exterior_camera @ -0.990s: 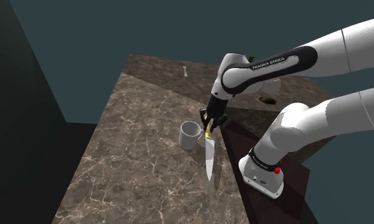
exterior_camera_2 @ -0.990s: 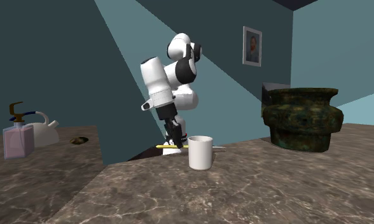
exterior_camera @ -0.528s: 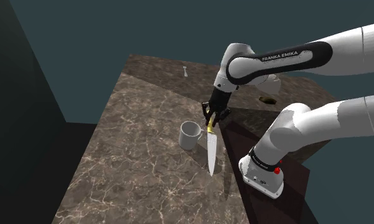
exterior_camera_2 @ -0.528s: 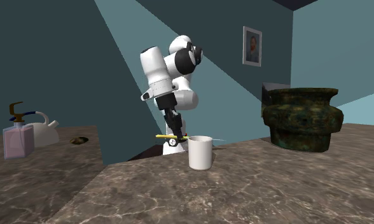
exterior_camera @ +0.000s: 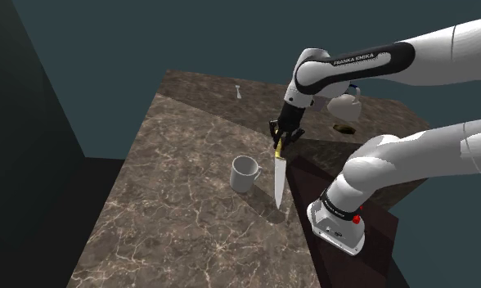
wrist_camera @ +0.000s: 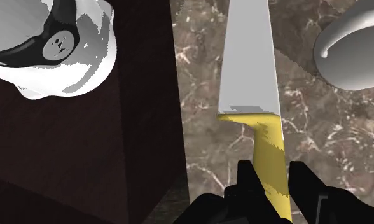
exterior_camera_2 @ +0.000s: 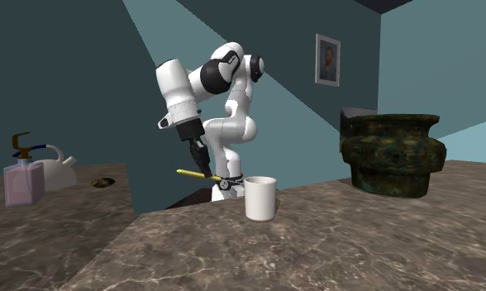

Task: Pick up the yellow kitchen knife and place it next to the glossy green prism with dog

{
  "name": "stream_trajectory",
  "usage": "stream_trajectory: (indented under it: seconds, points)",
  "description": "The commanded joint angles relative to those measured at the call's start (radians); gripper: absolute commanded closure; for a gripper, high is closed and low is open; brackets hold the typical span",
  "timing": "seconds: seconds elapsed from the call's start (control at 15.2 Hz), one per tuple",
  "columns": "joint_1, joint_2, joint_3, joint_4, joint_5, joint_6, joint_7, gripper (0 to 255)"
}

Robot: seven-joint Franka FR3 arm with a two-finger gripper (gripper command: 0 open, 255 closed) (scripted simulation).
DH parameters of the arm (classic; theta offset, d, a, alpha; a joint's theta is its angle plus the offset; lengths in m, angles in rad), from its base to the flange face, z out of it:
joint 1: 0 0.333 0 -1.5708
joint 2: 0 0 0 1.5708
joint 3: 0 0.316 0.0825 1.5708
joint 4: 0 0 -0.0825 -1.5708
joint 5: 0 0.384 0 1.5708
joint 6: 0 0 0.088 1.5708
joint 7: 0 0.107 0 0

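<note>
A kitchen knife with a yellow handle (wrist_camera: 272, 156) and a pale steel blade (wrist_camera: 249, 57) is clasped by its handle between my black fingers (wrist_camera: 245, 181). My gripper (exterior_camera: 280, 141) hangs above the marble counter's edge by the stand, and the knife (exterior_camera: 277, 176) points down toward the counter. In the second exterior view my gripper (exterior_camera_2: 200, 162) holds the knife (exterior_camera_2: 202, 175) nearly level, in the air to the left of a white mug. A dark green mottled, glossy pot (exterior_camera_2: 393, 154) stands on the counter at that view's right.
The white mug (exterior_camera: 245, 173) (exterior_camera_2: 260, 197) (wrist_camera: 353, 48) stands on the brown marble counter (exterior_camera: 182, 188) just beside the blade. The dark stand (exterior_camera: 370, 237) carries the arm's base (wrist_camera: 51, 44). A pink soap bottle (exterior_camera_2: 22, 183) and a white kettle (exterior_camera_2: 58, 169) sit on a side counter.
My gripper has lifted the knife off the counter and carried it toward the stand side, up and right in the shoulder view, left in the second exterior view. The mug has not moved.
</note>
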Motion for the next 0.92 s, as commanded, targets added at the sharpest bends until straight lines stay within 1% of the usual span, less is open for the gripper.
stream_trajectory:
  seconds: [0.0,0.4,0.66,0.86]
  points:
    - [-0.042,0.035,-0.042,0.029,-0.045,-0.008,-0.051,255]
    - [-0.137,0.172,-0.157,0.140,-0.148,-0.014,-0.191,255]
    - [-0.180,0.279,-0.226,0.237,-0.193,-0.020,-0.278,255]
    - [-0.204,0.363,-0.272,0.320,-0.212,-0.029,-0.343,255]
